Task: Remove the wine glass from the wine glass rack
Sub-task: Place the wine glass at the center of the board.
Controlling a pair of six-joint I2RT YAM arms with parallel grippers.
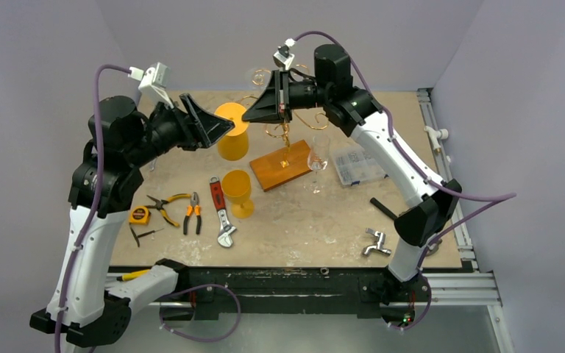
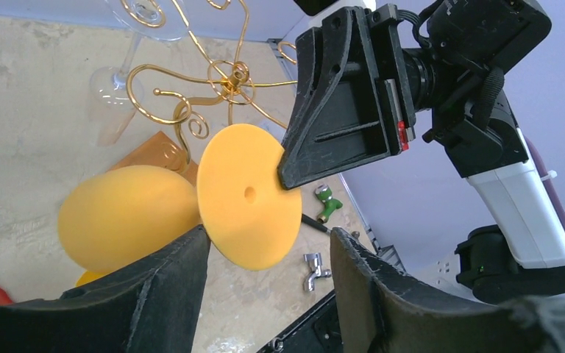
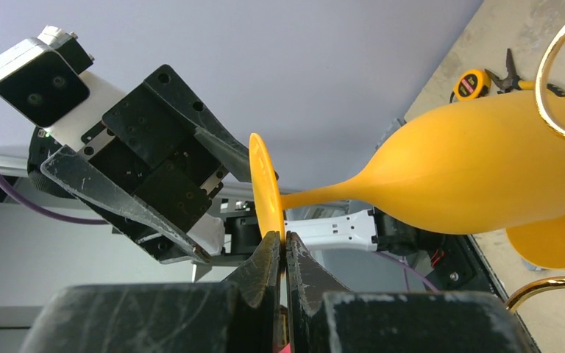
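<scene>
Wine glass (image 1: 233,143) hung upside down, upper centre, left of wine glass rack (image 1: 285,140). Right gripper (image 3: 285,246) clamped its foot rim; left gripper (image 2: 265,246) jaws apart astride foot. Likely light, slick; stem grip advised.

- wine glass rack (image 1: 285,168): on tabletop (image 1: 301,228), centre-back
- wine glass (image 1: 233,143): aloft, just left of rack
- goblet (image 1: 237,193): upright before rack; wrench (image 1: 222,219), then pliers (image 1: 192,213), on its left
</scene>
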